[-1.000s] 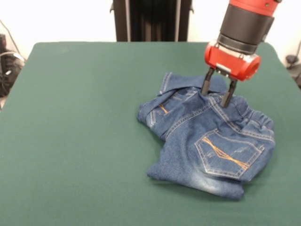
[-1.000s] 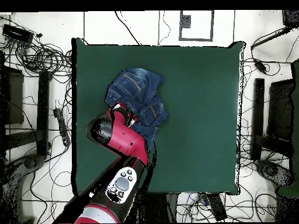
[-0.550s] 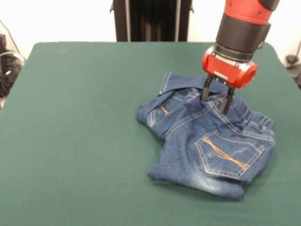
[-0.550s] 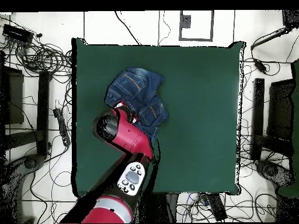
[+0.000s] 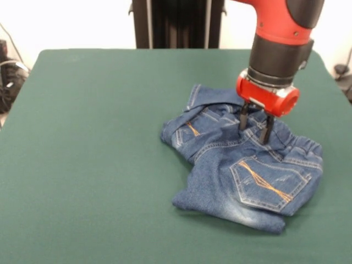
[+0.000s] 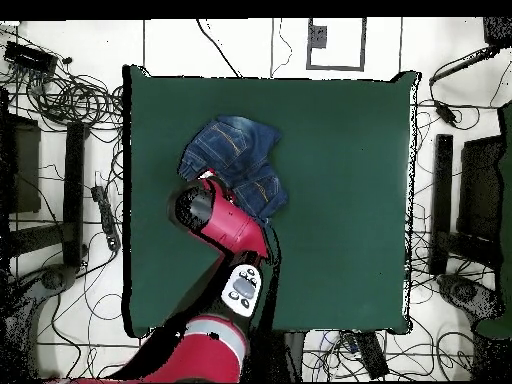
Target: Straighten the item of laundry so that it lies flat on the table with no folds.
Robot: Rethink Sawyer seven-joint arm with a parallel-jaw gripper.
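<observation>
One pair of small blue jeans (image 5: pixel 245 165) lies crumpled on the green desk (image 5: pixel 99 154) in the front view, toward the picture's right, with a back pocket stitched in orange facing up and the elastic waistband at the far right. The red and black arm's jaws (image 5: pixel 256 124) stand spread, a gap showing between the two dark fingers (image 5: pixel 243 116), whose tips press into the denim just above the pocket, near the waistband. No cloth shows pinched between them. Against the frame a second ago, the jaws sit lower and a little nearer the pocket, and the arm leans more upright over the cloth; the jeans' outline looks much the same.

Seen from overhead, the jeans (image 6: pixel 235 165) lie bunched in the desk's (image 6: pixel 340 200) upper left part, well clear of its edges. The arm's red wrist covers the lower left of the heap and hides the jaws. A second ago the arm's elbow lay further to the left.
</observation>
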